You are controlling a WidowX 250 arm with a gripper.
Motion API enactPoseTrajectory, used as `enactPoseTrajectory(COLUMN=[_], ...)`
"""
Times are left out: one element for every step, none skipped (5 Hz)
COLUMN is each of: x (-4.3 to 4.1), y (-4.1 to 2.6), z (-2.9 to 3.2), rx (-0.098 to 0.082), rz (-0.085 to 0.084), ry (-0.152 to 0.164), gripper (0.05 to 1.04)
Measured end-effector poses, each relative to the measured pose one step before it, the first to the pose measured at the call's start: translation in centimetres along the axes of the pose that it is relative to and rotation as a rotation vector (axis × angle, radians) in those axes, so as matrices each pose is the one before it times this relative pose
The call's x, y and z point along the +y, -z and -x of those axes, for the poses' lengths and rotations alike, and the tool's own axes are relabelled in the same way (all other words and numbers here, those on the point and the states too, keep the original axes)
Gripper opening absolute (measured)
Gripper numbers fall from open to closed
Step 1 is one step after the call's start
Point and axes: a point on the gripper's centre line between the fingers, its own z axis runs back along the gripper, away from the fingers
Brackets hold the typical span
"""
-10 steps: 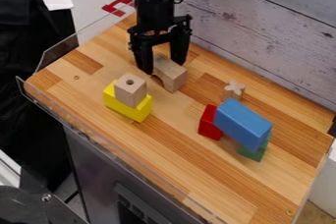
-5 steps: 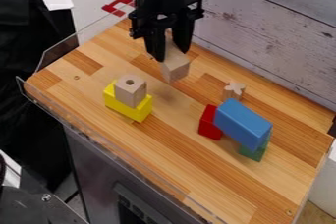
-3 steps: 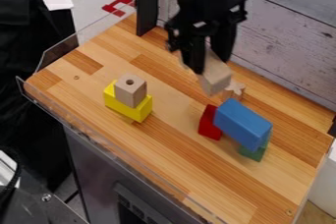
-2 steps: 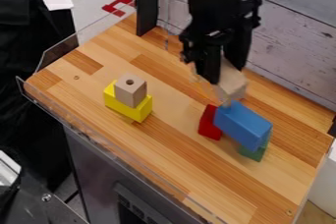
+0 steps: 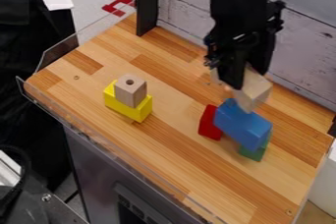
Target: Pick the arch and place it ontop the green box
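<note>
My gripper hangs over the right part of the table, shut on the pale wooden arch. The arch is held in the air and overlaps the top edge of the blue block in the view. That blue block lies tilted across the red block and the green block. Most of the green block is hidden under the blue one; its lower part shows at the right.
A wooden cube with a hole sits on a yellow block at the left. Clear plastic edging runs along the table's left and front sides. A whitewashed plank wall stands behind.
The gripper has lifted the arch from the table behind the yellow block and carried it right, toward the blue block. The small wooden star-shaped piece is now hidden. The other blocks have not moved.
</note>
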Motion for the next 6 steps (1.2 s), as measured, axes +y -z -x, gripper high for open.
enactPoseTrajectory(x=[-0.809, -0.245, 0.027, 0.441, 0.580, 0.112], y=[0.434, 0.927, 0.280, 0.498, 0.365, 0.057], z=[0.381, 0.232, -0.048, -0.150, -0.083, 0.185], rx=[0.0175, 0.0158, -0.0001, -0.0041, -0.0002, 0.0139], rz=[-0.0176, -0.0126, 0.0048, -0.0106, -0.0073, 0.0141], ry=[-0.0204, -0.0129, -0.0288, -0.0330, -0.0270, -0.0139], gripper=[0.516, 0.516, 0.516, 0.516, 0.516, 0.516])
